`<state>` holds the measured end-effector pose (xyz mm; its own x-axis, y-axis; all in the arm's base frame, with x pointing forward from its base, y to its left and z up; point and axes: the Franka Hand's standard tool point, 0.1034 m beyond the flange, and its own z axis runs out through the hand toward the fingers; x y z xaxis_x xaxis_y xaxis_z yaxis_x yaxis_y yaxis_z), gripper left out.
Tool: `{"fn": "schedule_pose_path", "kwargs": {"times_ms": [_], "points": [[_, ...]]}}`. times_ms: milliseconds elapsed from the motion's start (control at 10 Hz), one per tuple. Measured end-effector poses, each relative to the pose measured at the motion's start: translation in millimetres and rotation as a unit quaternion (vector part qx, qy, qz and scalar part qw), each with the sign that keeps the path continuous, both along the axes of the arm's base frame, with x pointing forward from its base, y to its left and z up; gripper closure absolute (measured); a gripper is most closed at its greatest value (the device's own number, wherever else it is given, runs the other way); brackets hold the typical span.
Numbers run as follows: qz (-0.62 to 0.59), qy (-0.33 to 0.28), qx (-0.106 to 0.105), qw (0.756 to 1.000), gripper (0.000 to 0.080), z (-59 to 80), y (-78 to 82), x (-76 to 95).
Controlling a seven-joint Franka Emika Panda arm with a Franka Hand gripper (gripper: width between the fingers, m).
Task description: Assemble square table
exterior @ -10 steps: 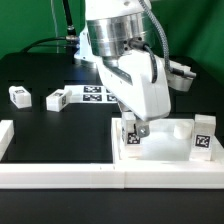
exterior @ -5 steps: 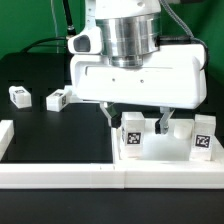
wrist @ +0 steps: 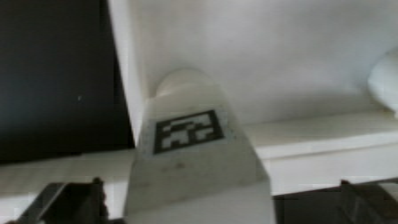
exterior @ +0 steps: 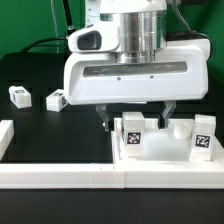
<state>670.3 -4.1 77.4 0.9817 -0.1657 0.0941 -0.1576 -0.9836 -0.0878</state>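
Surface: black table (exterior: 50,130) | on it: two leg blocks (exterior: 18,95), square tabletop (exterior: 165,152), border bars (exterior: 60,174)

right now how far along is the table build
Done: two standing legs are upright on the table top; how firmly they are seated I cannot tell. In hand: the gripper hangs open astride the standing leg nearer the exterior view's left, gripping nothing. Left: two loose legs lie on the black table, away from the top.

White square table top (exterior: 160,157) holds two upright tagged legs (exterior: 132,137); two leg blocks (exterior: 56,99) lie apart.
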Motion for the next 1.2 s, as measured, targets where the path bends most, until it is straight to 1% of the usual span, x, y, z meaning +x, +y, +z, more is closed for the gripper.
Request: {"fn": "schedule_pose_path", "kwargs": {"times_ms": [100, 200, 300, 400, 500, 600, 700, 800, 900, 1000, 1100, 1200], "points": [[0.006, 0.0, -0.002, 1.0, 0.0283, -0.2, -1.1, -0.1], [-0.014, 0.001, 0.002, 1.0, 0.0283, -0.3, -0.5, -0.1], [-0.06, 0.004, 0.006, 0.998, 0.0464, -0.4, -0.8, -0.2], [-0.093, 0.007, 0.007, 0.996, 0.0464, -1.0, -4.6, -0.7], [-0.146, 0.01, 0.012, 0.989, 0.05, -0.9, -5.1, -0.5], [-0.227, 0.012, 0.017, 0.974, 0.05, -0.7, -5.9, -0.3], [-0.329, 0.019, 0.026, 0.944, 0.05, -0.9, -5.5, -1.4], [-0.428, 0.032, 0.038, 0.902, 0.05, -2.8, -2.8, -4.6], [-0.531, 0.054, 0.071, 0.842, 0.0505, -4.0, -2.4, -4.8], [-0.597, 0.069, 0.099, 0.793, 0.0505, -4.8, -5.6, -4.1], [-0.61, 0.077, 0.101, 0.782, 0.0505, -3.0, -4.5, -4.0], [-0.642, 0.086, 0.103, 0.755, 0.0505, -0.8, -3.3, -3.2]]}}
